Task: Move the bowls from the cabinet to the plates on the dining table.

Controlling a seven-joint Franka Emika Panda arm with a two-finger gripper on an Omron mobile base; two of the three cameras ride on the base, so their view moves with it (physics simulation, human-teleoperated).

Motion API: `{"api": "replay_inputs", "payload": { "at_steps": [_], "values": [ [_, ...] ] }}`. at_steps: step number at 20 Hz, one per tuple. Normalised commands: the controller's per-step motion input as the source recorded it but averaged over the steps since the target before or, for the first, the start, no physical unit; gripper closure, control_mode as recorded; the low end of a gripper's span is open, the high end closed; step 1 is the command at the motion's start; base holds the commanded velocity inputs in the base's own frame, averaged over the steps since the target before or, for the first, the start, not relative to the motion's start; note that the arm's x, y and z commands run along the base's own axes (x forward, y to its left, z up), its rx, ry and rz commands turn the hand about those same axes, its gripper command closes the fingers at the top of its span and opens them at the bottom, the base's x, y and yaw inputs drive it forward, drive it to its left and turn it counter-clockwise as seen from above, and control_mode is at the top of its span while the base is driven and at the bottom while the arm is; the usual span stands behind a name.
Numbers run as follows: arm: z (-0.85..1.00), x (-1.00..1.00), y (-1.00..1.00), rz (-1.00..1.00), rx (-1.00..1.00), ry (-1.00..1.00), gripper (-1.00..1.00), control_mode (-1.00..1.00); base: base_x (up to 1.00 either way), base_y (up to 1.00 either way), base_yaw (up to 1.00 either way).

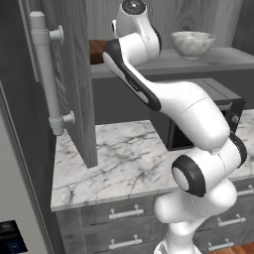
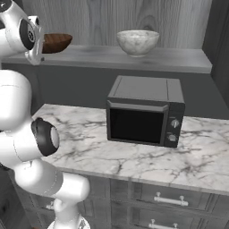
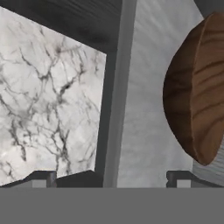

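The cabinet shelf (image 2: 179, 60) carries the wooden bowl (image 2: 57, 42) and marble bowl (image 2: 137, 42), well apart.

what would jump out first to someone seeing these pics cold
The big white arm reaching up to the open cabinet shelf, where a wooden bowl sits at the left and a marble bowl further right. Below, a black microwave stands on the marble counter.
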Motion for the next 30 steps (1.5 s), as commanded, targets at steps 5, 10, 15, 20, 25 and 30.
{"api": "replay_inputs", "payload": {
  "at_steps": [5,10,15,20,25,30],
  "values": [
    [0.02,0.33,0.2,0.08,-0.1,-0.05,-1.0,-1.0,0.0,0.0,0.0],
    [0.0,0.29,0.22,0.08,-0.05,-0.03,-1.0,-1.0,0.0,0.0,0.0],
    [0.0,0.34,0.11,0.03,0.0,0.0,-1.0,-1.0,0.0,0.0,0.0],
    [0.0,0.51,0.0,0.0,0.0,0.0,-1.0,-1.0,0.0,0.0,0.0],
    [0.0,0.53,0.0,0.0,0.0,0.0,-1.0,-1.0,0.0,0.0,0.0],
    [0.0,0.42,0.14,0.02,0.0,0.0,-1.0,-1.0,0.0,0.0,0.0]
  ]
}}
